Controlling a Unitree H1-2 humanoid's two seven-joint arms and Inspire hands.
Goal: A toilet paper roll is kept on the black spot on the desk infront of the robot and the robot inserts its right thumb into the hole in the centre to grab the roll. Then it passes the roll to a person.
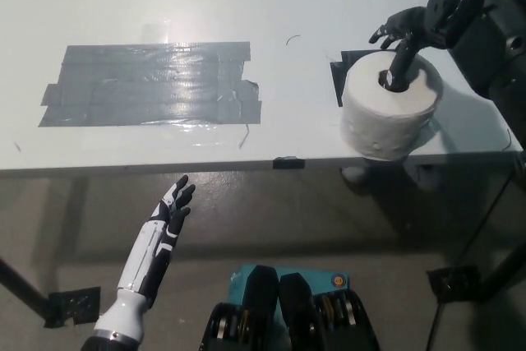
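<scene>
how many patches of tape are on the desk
3: a large grey tape patch on the desk's left half, a small black tape patch mostly hidden under the toilet paper roll at the right, and a small black piece of tape on the middle of the desk's near edge.

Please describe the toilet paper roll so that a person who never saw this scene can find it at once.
Look at the white desk and follow its near edge toward the robot's right. There the toilet paper roll stands on end, partly covering a black spot. It is the only round white thing there, and the black right hand has a digit in its centre hole.
</scene>
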